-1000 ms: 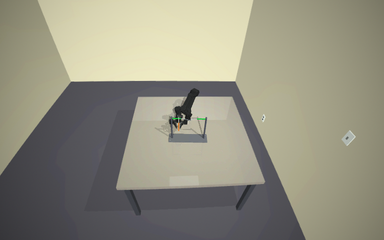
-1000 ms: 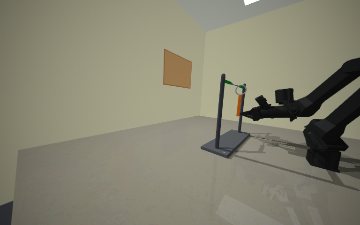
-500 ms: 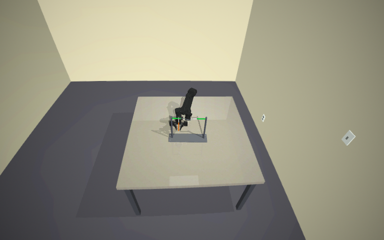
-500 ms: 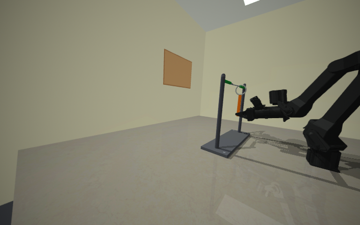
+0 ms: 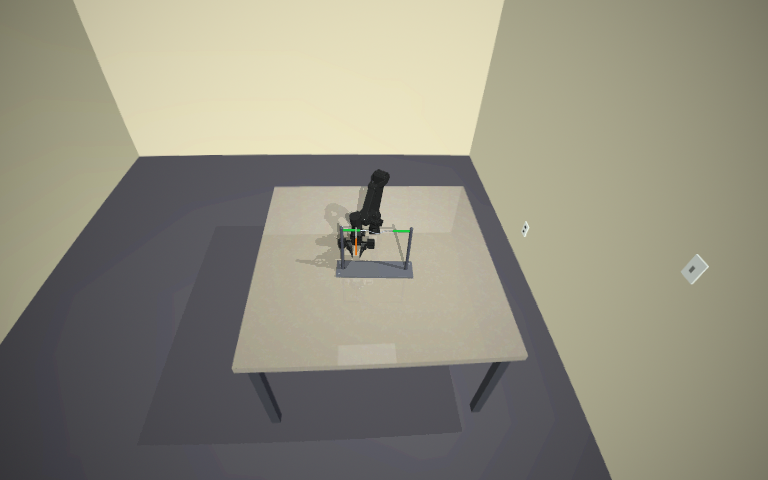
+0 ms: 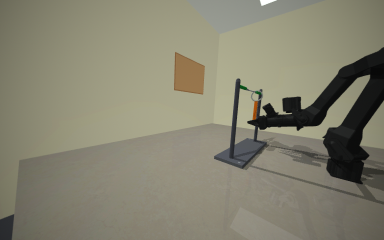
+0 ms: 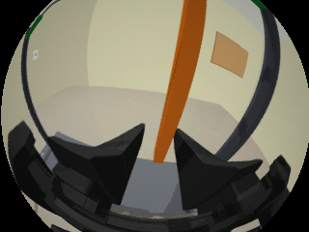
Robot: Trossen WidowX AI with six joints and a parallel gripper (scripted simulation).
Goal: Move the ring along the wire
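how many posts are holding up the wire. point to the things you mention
2. Both dark grey upright posts rise from the flat grey base [image 5: 373,270] [image 6: 235,155]: one [image 5: 342,249] [image 6: 258,113] [image 7: 271,63] near the hanging white ring [image 6: 251,97], the other [image 5: 408,249] [image 6: 234,121] [image 7: 24,68] at the base's opposite end.
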